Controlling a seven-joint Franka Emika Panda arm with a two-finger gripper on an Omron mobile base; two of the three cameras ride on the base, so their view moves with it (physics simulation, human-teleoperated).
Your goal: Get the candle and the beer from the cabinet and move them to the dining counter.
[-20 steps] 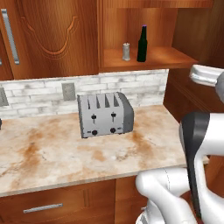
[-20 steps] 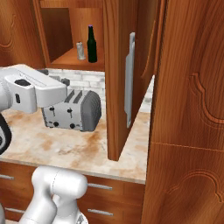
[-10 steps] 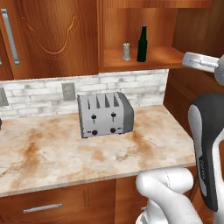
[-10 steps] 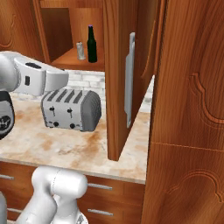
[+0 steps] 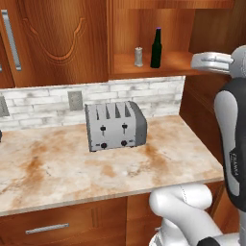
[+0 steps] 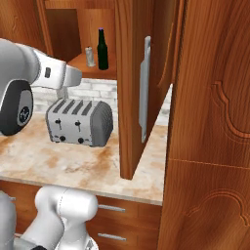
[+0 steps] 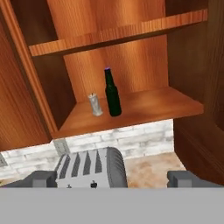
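Nothing moved yet: the candle (image 7: 94, 105) and beer (image 7: 113, 93) stand side by side on the cabinet (image 7: 131, 111) shelf (both untouched); my gripper (image 7: 111, 178) is wide open, empty.

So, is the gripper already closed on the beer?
No, the beer stands free on the cabinet shelf beside the candle.

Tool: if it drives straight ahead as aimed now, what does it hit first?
Probably the beer on the cabinet shelf, near the hand view's centre; the candle stands just beside it. Depth is unclear.
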